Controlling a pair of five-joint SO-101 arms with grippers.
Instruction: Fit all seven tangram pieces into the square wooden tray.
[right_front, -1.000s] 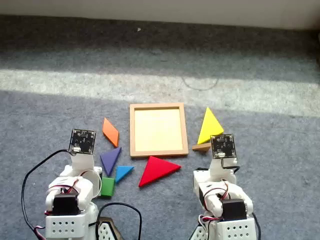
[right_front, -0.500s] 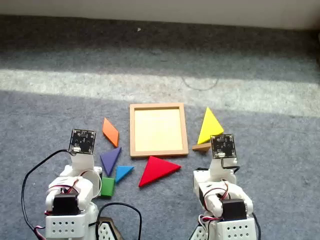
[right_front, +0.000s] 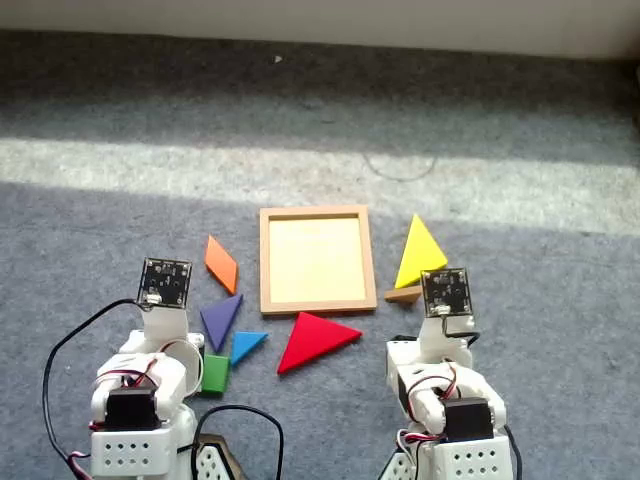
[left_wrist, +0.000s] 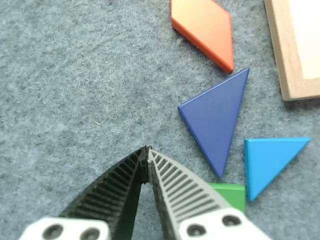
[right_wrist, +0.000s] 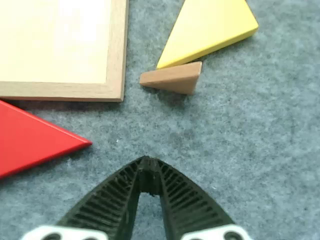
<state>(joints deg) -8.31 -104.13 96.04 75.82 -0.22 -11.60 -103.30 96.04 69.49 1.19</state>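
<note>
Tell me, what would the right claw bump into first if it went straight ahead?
Probably the small brown triangle, lying just ahead of the right claw, beside the yellow triangle. If the claw rides higher, it might pass over.

Your high camera looks down over the whole bench (right_front: 520, 150); both wrist cameras sit close, each catching the tray (left_wrist: 282, 55) rim.
</note>
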